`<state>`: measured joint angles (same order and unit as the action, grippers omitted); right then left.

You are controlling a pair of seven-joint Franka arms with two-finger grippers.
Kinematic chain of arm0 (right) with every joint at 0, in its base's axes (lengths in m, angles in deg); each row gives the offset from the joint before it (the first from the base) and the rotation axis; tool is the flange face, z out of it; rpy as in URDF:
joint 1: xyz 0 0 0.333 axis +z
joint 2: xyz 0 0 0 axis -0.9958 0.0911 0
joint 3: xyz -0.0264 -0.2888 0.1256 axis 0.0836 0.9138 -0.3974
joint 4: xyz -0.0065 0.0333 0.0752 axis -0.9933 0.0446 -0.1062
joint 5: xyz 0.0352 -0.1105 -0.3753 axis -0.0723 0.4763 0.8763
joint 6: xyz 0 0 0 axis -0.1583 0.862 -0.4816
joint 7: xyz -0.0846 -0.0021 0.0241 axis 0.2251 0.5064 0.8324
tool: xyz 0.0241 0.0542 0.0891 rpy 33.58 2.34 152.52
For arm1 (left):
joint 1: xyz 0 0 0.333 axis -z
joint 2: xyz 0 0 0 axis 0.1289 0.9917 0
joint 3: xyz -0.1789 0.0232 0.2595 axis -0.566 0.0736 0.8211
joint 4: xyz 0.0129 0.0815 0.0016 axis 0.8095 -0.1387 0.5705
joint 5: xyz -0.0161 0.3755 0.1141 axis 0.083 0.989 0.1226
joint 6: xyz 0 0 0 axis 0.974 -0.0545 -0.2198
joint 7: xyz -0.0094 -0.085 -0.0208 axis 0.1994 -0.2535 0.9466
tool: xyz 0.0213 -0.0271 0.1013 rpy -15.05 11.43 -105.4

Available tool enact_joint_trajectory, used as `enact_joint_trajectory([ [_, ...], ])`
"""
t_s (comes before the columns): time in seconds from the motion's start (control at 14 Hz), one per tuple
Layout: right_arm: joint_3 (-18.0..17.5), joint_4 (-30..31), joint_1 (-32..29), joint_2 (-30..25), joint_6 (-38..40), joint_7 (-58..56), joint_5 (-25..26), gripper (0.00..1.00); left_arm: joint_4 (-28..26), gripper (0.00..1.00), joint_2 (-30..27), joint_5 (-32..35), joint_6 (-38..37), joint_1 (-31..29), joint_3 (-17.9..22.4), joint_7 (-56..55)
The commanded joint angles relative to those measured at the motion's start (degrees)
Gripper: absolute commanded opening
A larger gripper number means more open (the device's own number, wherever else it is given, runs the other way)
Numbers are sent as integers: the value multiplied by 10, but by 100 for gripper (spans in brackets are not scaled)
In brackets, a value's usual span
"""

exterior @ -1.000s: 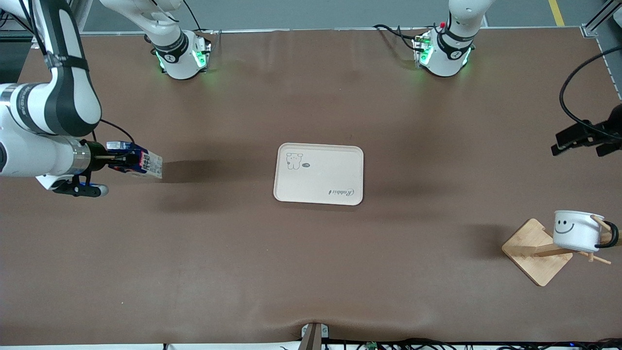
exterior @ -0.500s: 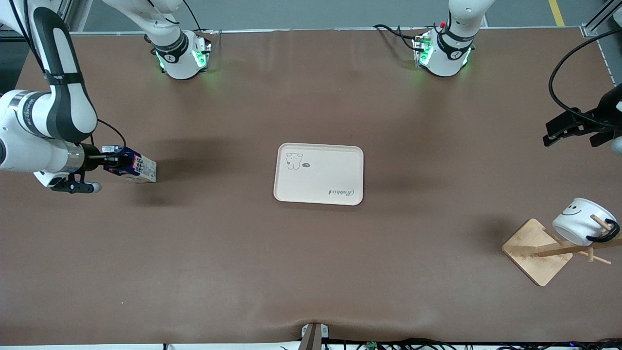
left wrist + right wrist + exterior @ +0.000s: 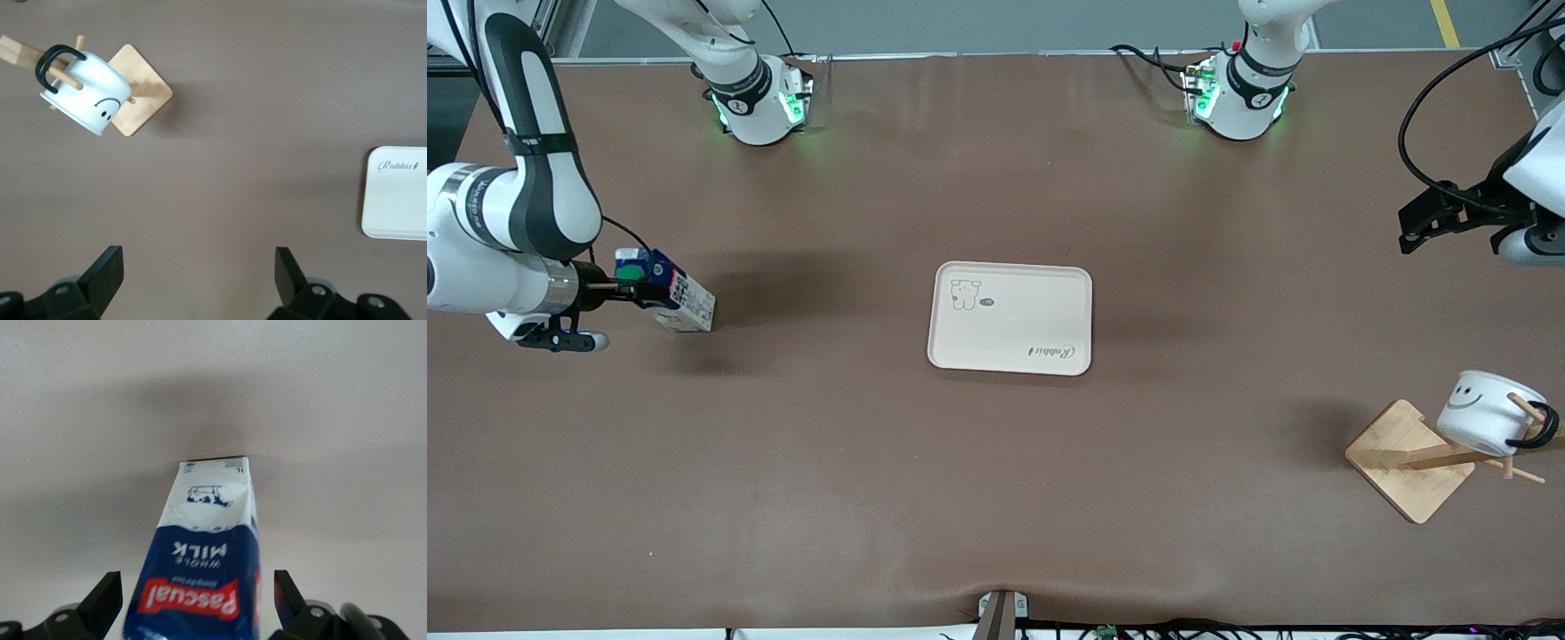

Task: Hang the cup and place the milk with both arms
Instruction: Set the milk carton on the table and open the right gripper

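Observation:
The milk (image 3: 676, 300), a dark blue carton with a red label and green cap, stands on the table at the right arm's end. My right gripper (image 3: 637, 290) is open around its top, with a gap on each side in the right wrist view (image 3: 193, 603), where the milk (image 3: 207, 547) shows too. The cup (image 3: 1482, 412), white with a smiley, hangs by its black handle on a peg of the wooden rack (image 3: 1403, 458); it shows in the left wrist view (image 3: 90, 93) too. My left gripper (image 3: 1440, 219) is open and empty in the air, over the table at the left arm's end (image 3: 199, 273).
A cream tray (image 3: 1009, 317) with a small dog print lies in the middle of the table; its corner shows in the left wrist view (image 3: 397, 193). The rack's square base (image 3: 143, 100) sits near the table edge at the left arm's end. A black cable loops above the left gripper.
The milk came down onto the table and my right gripper opened around it. My left gripper drew away from the cup toward the bases. The cup swung on its peg.

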<state>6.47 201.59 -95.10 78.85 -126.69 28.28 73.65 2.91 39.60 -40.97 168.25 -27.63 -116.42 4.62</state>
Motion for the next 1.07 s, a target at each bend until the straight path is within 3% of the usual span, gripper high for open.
enact_joint_trajectory([
  [0.0,-12,-1,-15,-9,8,-1,2,100,-8,100,-22,-8,-17,59,70,9],
  [0.57,-13,-158,0,21,176,-3,14,100,-55,100,-72,-61,-21,161,205,26],
  [1.0,-13,-330,6,65,183,-5,23,100,-74,100,-91,-63,-22,179,210,27],
])
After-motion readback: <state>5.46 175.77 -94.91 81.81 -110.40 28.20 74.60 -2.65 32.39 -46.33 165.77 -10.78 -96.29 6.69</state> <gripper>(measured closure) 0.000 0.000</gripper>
